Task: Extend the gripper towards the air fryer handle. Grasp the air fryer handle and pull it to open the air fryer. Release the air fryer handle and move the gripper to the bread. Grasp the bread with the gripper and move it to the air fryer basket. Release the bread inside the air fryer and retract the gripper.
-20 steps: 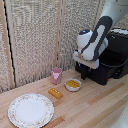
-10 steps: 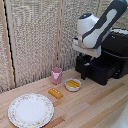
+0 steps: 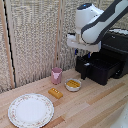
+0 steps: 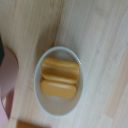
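The glossy black air fryer (image 3: 118, 44) stands at the exterior view's right. Its black basket (image 3: 106, 69) is pulled out, with the handle (image 3: 82, 68) at the front. The golden-brown bread (image 3: 55, 93) lies on the wooden table, to the exterior view's left of the basket. An edge of it shows in the wrist view (image 4: 33, 123). My gripper (image 3: 86, 54) hangs under the white block, above the basket's front and the small bowl, and holds nothing that I can see. Its fingers are too small to read here and do not show in the wrist view.
A small white bowl (image 3: 73, 84) of yellow-orange food sits between the bread and the basket and shows in the middle of the wrist view (image 4: 59, 80). A pink cup (image 3: 56, 75) stands behind the bread. A patterned plate (image 3: 30, 110) lies at the front left. A slatted screen backs the table.
The arm has risen from the basket front and shifted towards the exterior view's left, over the bowl. The basket stays pulled out.
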Motion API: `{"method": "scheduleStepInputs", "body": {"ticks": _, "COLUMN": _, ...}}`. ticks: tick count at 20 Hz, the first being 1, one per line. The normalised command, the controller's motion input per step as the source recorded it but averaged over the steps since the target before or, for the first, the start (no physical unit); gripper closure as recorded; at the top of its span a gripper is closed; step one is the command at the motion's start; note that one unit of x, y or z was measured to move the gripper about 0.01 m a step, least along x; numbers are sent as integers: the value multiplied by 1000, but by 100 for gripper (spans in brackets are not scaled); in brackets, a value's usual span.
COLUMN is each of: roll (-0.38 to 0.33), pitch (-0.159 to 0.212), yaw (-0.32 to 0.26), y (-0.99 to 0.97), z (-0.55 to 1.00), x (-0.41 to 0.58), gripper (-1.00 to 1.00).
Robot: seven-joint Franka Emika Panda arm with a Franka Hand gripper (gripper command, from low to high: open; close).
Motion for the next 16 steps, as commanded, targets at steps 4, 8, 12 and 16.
{"method": "scheduleStepInputs", "body": {"ticks": 4, "roll": 186, "pitch": 244, "yaw": 187, "y": 294, "z": 170, "x": 72, "gripper": -100}}
{"method": "scheduleStepInputs", "body": {"ticks": 8, "roll": 206, "pitch": 175, "yaw": 202, "y": 241, "z": 14, "x": 16, "gripper": -100}}
{"method": "scheduleStepInputs", "body": {"ticks": 12, "roll": 178, "pitch": 118, "yaw": 220, "y": 251, "z": -45, "x": 0, "gripper": -100}}
{"method": "scheduleStepInputs", "body": {"ticks": 16, "roll": 134, "pitch": 81, "yaw": 211, "y": 341, "z": -143, "x": 0, "gripper": -100}}
